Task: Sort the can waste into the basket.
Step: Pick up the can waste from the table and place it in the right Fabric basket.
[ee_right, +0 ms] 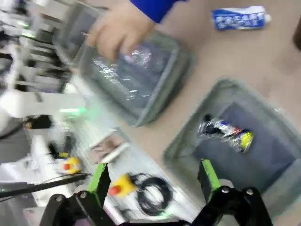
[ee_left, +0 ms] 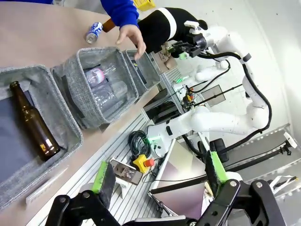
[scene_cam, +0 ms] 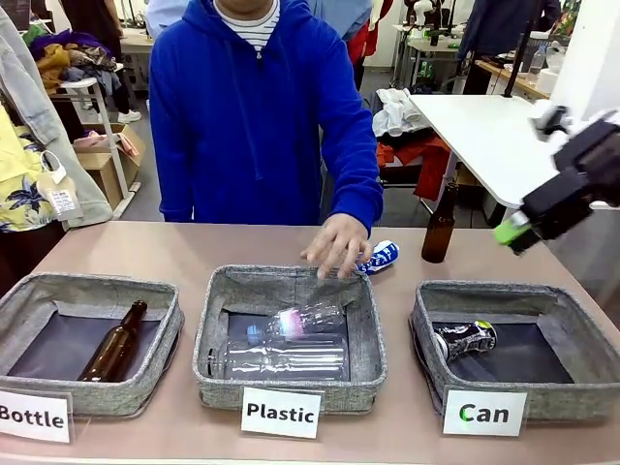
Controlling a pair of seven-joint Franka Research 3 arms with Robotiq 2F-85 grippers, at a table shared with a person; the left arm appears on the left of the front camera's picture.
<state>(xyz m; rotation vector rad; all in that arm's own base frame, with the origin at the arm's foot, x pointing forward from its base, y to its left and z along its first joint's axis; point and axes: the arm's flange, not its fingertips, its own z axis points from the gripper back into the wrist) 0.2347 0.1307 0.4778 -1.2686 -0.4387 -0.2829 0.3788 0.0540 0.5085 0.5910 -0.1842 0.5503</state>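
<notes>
Sign (scene_cam: 484, 413): white card reading "Can", at the near edge of the table (scene_cam: 194, 247), directly in front of the basket (scene_cam: 504, 291).
Basket: grey fabric with a dark liner, and the landmark for every place below; a crushed can (scene_cam: 465, 339) already lies inside, toward its left wall.
Loose can: a blue-and-white can (scene_cam: 380, 257) lies on its side on the table, beyond the basket's far left corner and apart from it.
Long axis: slanted, rising from near-left to far-right in the front view.
Neighbours: a person's hand (scene_cam: 336, 245) hovers over the Plastic basket, to the loose can's left; a brown bottle (scene_cam: 440, 225) stands between the loose can and the space over the basket's far edge.
Right tool (scene_cam: 511, 232): hangs above the basket's far right side, jaws spread wide and holding nothing.
Left tool (ee_left: 157, 172): jaws wide apart and empty, well away from the basket, off the near edge of the table.
Key relation: the loose can lies to the left of the right tool and lower, past the bottle.
Nearer arm: the right one, by my reading; it would likely have to clear the bottle and the hand.
</notes>
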